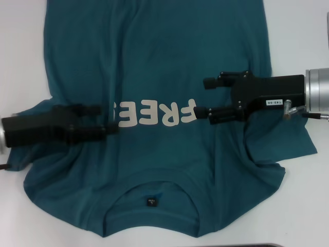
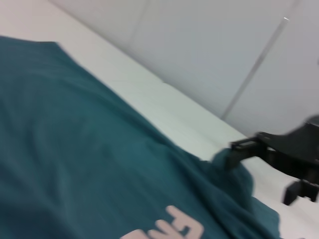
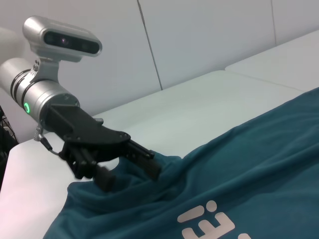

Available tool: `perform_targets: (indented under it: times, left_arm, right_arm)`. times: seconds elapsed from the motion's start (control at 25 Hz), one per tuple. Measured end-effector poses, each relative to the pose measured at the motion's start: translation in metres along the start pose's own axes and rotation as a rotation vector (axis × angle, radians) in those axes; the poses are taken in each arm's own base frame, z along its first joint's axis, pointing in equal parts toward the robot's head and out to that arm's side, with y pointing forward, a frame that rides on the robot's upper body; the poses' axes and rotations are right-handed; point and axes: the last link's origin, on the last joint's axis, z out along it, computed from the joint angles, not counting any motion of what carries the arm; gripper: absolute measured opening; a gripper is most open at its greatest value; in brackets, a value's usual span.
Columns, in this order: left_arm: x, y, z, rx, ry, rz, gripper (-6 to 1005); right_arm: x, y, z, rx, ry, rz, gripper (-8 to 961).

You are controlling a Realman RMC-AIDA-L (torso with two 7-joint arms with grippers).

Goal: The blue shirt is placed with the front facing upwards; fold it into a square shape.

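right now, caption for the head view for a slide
Both grippers, left and right, reach inward over the blue shirt beside its lettering, sleeves bunched under the arms.

**Even overhead light, one soft wrist view**

Bright, flat light falls from above across the white table (image 1: 303, 31), with no glare on it. The blue shirt (image 1: 154, 62) carries only gentle shading along its wrinkles. The left gripper (image 1: 107, 119) reads smeared and soft in the head view, while the right gripper (image 1: 205, 96) stays crisp. The left wrist view is blurred throughout. The right wrist view is sharp, with faint shadows under the cloth folds.
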Motion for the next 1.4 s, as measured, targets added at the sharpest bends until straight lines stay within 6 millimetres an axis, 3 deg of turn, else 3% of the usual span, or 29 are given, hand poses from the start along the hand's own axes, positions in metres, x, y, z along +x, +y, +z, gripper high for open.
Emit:
perform_targets:
  times: [0.2,0.28,0.72,1.4]
  left_arm:
    - [0.001,-0.010,-0.019,0.068,0.000,-0.110,874]
    - [-0.002,-0.019,-0.036,0.132,-0.001,-0.183,873]
    - [-0.013,-0.025,-0.082,0.268,0.016,-0.235,862]
    - [-0.025,-0.033,-0.109,0.368,0.002,-0.275,846]
  right_arm:
    - [-0.001,-0.001,0.000,0.005,-0.002,0.000,925]
    - [-0.001,-0.002,0.000,0.010,-0.002,-0.001,925]
    - [-0.003,-0.003,0.001,0.013,-0.006,-0.004,925]
    - [-0.006,-0.004,0.001,0.016,-0.016,-0.008,924]
